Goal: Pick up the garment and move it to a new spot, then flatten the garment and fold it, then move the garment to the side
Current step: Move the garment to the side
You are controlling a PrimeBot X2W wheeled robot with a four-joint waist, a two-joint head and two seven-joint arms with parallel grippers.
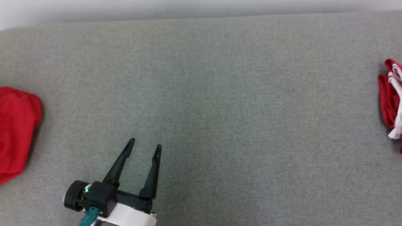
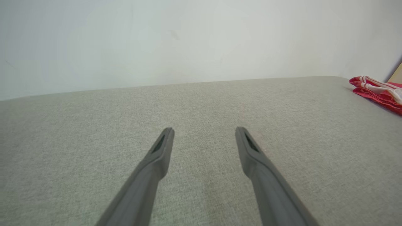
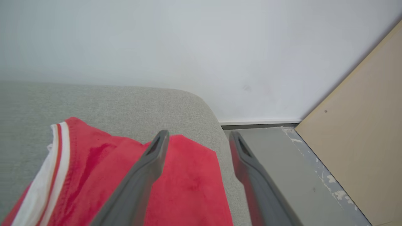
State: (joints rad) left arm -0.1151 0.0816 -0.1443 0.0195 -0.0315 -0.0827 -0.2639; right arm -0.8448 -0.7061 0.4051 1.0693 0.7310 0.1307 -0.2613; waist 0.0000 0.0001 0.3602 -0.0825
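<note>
The garment [image 1: 389, 100], red with white trim, lies bunched at the far right edge of the grey padded surface [image 1: 220, 94]. In the right wrist view the garment [image 3: 185, 182] spreads under my right gripper [image 3: 198, 132], whose fingers stand apart just above it, one over the cloth and one past the surface's rounded end. My left gripper [image 1: 145, 142] hangs open over bare grey fabric at the lower left, far from the garment. Along the left gripper [image 2: 204, 128] the garment [image 2: 377, 92] shows far off to the right.
A second plain red cloth [image 1: 15, 131] lies at the left edge of the surface. Beyond the surface's right end are a grey floor [image 3: 276, 163], a beige board [image 3: 361, 125] and a white wall [image 3: 188, 47].
</note>
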